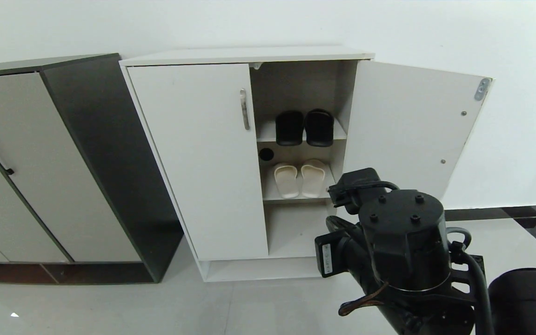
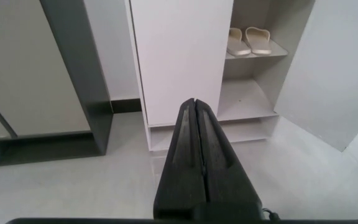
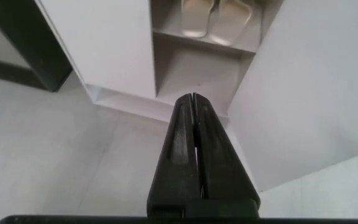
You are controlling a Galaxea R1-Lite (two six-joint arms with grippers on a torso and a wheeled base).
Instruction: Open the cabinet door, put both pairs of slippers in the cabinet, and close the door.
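The left gripper (image 2: 195,102) and right gripper (image 3: 194,99) are both pinched closed and empty. The right one should hook behind the open cabinet door (image 1: 407,130) near its free edge and swing it closed steadily.

Left door (image 1: 198,158) shut at middle left, right door (image 1: 407,125) open at right, gap (image 1: 296,228) lay between, black slippers (image 1: 304,128) and white slippers (image 1: 299,180) filled its upper part

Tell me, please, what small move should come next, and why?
Probably bring the right gripper behind the open door and push it shut: the black slippers and white slippers already sit inside the cabinet, and this gripper holds nothing.
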